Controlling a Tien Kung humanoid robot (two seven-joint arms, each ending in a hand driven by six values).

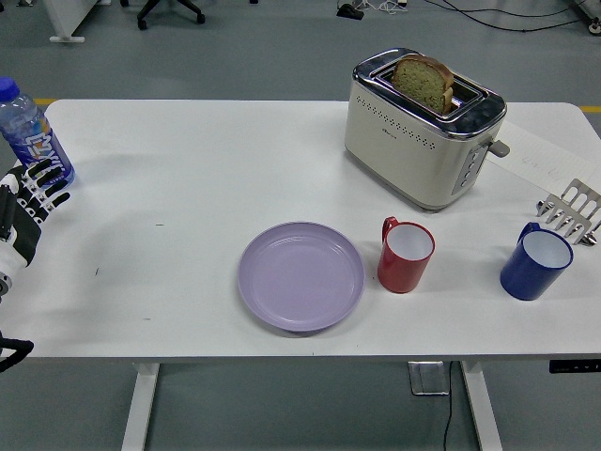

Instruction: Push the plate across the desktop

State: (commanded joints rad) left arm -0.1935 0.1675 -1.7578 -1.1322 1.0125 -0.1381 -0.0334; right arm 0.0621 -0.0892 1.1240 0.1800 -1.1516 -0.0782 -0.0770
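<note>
My left hand (pixel 26 202) hovers at nine o'clock, fingers spread, holding nothing, beside a bottle (pixel 34 137). The plate (pixel 300 275) sits at six o'clock on the white table (pixel 207 169).

We take this for a lab or office floor, not a kitchen. The white height-adjustable table (pixel 188 169) stands on grey-green carpet (pixel 254 47). Beyond the table's far edge we note black office-chair casters (pixel 169 11) and loose black cables (pixel 488 11). A cream two-slot toaster (pixel 423 132) sits on the table.
</note>
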